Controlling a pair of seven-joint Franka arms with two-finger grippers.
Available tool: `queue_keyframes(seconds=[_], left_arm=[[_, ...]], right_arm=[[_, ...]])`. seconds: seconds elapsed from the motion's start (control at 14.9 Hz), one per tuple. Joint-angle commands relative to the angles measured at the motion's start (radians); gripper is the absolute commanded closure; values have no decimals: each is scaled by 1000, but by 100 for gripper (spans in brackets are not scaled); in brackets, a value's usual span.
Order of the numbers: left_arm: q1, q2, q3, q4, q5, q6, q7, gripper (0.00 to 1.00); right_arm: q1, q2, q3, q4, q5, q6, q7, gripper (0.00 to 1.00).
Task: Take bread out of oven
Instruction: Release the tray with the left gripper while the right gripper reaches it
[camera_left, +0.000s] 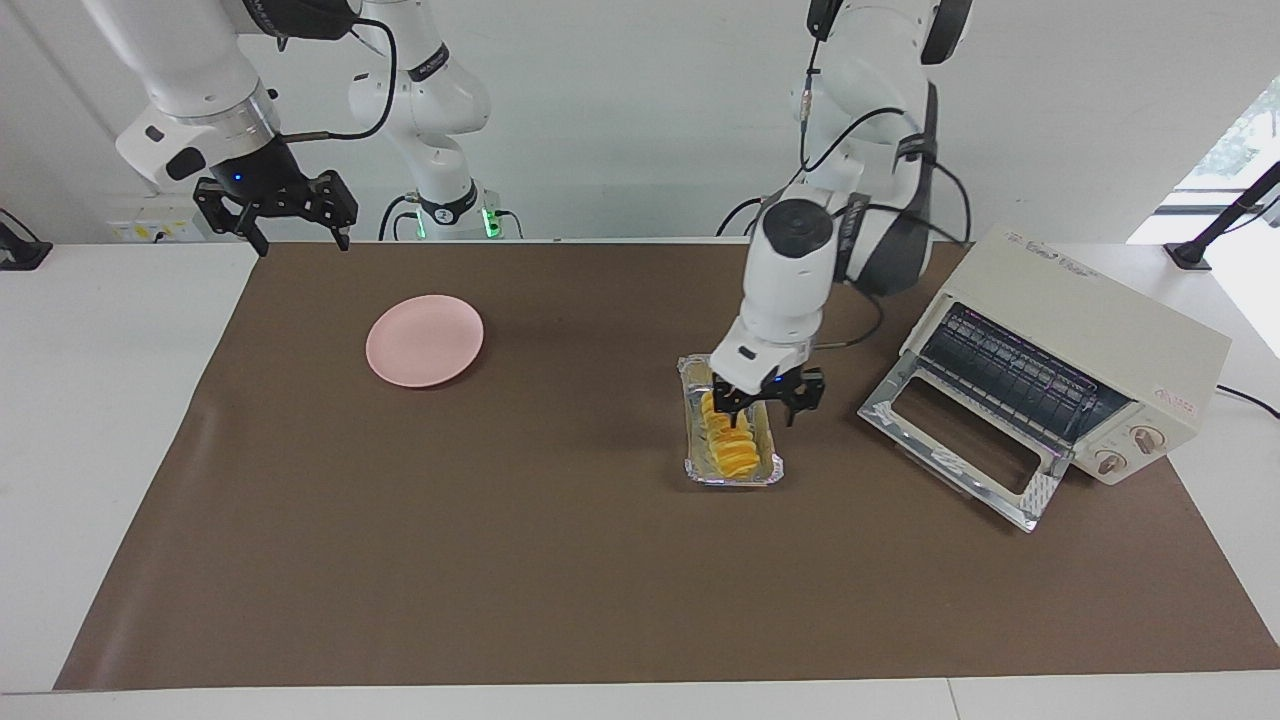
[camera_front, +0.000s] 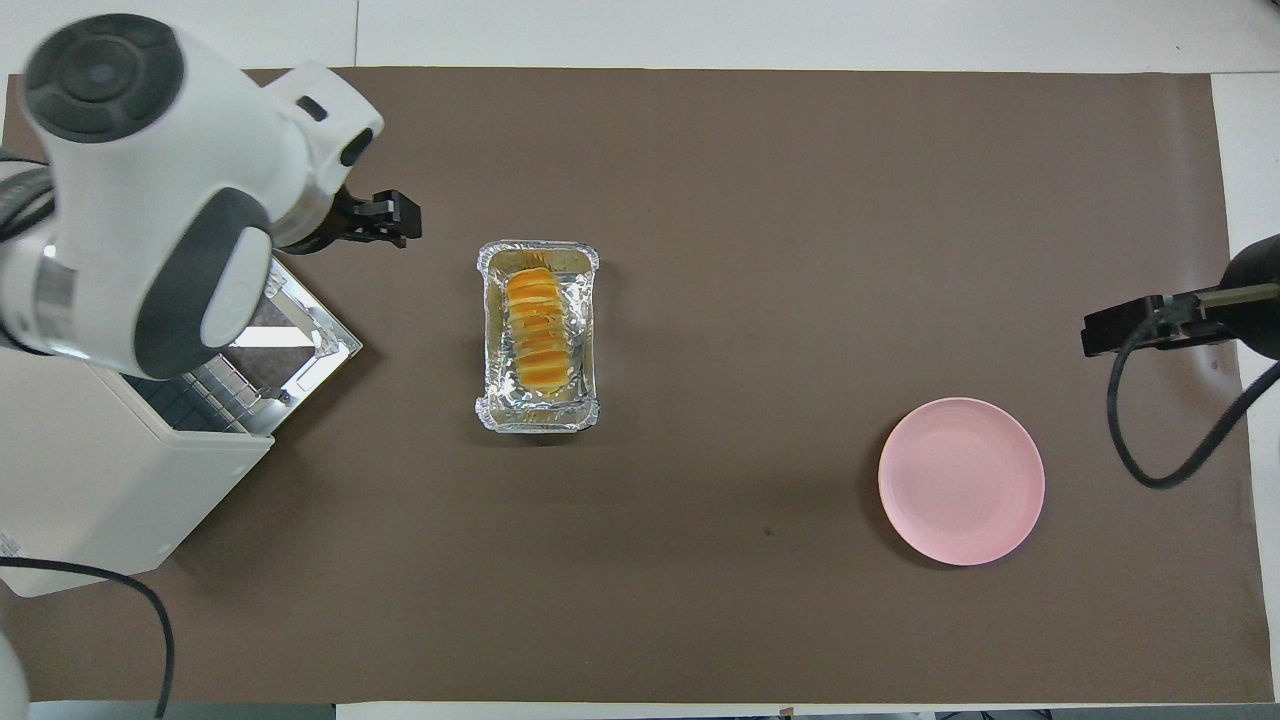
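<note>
— Brown mat covers the desk. Where is the bread (camera_front: 536, 330)?
— In the foil tray (camera_front: 489, 330) mid-desk, out of the oven (camera_left: 1075, 375). The left gripper (camera_left: 765, 396) hangs released beside it.
— What could go wrong?
— It might bump the tray. The right gripper (camera_left: 275, 205) waits, open, over the desk's side edge.

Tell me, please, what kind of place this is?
Probably a robotics lab staged as a kitchen: a brown mat covers the table, with a toaster oven, bread in a foil tray and a pink plate.
</note>
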Motion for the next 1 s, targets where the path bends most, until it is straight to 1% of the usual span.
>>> queue_keyframes(seconds=[0.0,0.13,0.2,0.27,0.33,0.54,0.67,0.8,0.87,0.94], left_arm=[[81,-102,-7,-31,-49,-119,89,0],[92,-159,-2,-37,-49,-217,132,0],[110,-187,-4,-40,-49,-271,132,0],[118,-199,-5,-42,-49,-319,132,0],[120,-219,-5,-45,-49,-340,132,0],[118,-257,-11,-79,-49,-344,132,0],[115,-251,-13,-76,-49,-312,167,0],[120,-226,-11,-51,-59,-322,186,0],[120,-218,-13,-51,-61,-330,184,0],[120,-221,-14,-53,-63,-327,181,0]], right_arm=[[81,4,3,-45,9,75,117,0],[144,27,3,-52,9,127,186,0],[174,52,3,-48,9,144,229,0],[211,81,3,-40,10,164,279,0],[245,107,3,-37,9,198,333,0],[363,220,3,7,10,298,502,0],[438,300,1,40,10,348,614,0],[471,356,3,52,9,402,663,0],[509,430,1,125,4,398,711,0],[556,557,0,256,-9,389,825,0]])
